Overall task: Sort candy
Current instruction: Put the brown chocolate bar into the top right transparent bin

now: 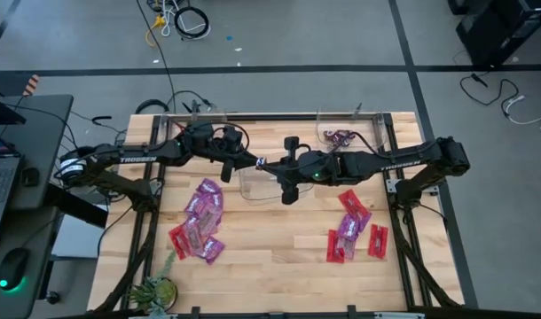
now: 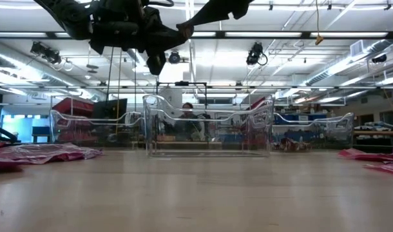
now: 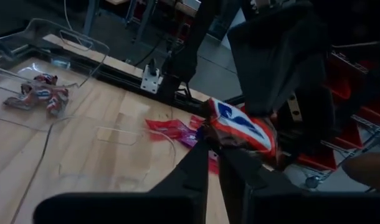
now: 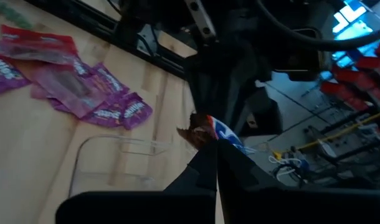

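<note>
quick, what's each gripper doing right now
left gripper: closed on one end of a brown, white and red wrapped candy bar.
right gripper: closed on the other end of that bar, above the middle clear plastic bin.

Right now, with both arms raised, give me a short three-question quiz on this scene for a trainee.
1. True or false: the left hand and right hand meet at one brown packet.
2. Multiple choice: the purple and red candy piles lie A) in bins, B) on the table, C) on the floor.
3. Fill in: the bin near the right arm's base holds a few ___.
Key: 1 true; 2 B; 3 packets.
</note>
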Motion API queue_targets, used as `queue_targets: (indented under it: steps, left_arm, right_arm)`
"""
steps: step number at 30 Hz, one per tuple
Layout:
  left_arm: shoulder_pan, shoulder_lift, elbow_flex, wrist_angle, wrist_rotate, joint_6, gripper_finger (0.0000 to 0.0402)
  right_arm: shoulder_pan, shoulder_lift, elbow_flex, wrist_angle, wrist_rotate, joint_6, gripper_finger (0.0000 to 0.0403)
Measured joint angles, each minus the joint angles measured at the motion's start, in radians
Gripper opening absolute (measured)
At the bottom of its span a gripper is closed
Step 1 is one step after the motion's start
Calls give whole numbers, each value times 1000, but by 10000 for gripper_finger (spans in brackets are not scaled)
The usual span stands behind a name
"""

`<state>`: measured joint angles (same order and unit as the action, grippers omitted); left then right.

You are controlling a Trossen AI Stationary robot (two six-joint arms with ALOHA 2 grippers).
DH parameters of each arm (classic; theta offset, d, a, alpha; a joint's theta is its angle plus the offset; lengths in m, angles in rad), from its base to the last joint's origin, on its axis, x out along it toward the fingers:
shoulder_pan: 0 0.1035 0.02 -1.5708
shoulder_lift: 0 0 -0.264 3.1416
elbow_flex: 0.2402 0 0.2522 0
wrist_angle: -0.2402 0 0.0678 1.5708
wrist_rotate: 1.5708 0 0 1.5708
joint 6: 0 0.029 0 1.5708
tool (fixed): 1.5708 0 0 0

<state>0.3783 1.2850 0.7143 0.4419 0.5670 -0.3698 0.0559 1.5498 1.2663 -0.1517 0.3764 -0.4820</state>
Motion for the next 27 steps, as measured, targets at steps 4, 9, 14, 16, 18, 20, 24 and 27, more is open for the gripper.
queue_targets:
  steps: [4,9,14,16,18,20,24,27]
  left_arm:
    - [1,0,0,-2,-16,2,44]
    - [1,0,0,2,-35,37,44]
    - [1,0,0,-3,-51,55,44]
    - [1,0,0,-4,-61,66,44]
    - [1,0,0,-9,-65,81,44]
    - [1,0,0,-16,-65,82,44]
    - [1,0,0,-42,-65,125,44]
    - [1,0,0,-57,-67,157,44]
  right_arm:
    - [-1,-6,0,-1,48,4,0]
    - [-2,-26,0,-5,111,8,0]
    - [-8,-76,0,-12,178,26,0]
    - [-21,-97,0,-35,193,50,0]
    - [-42,-123,0,-83,221,85,0]
    - [-72,-152,0,-152,249,139,0]
    - [-163,-200,0,-414,246,323,0]
    - [-268,-222,0,-618,185,481,0]
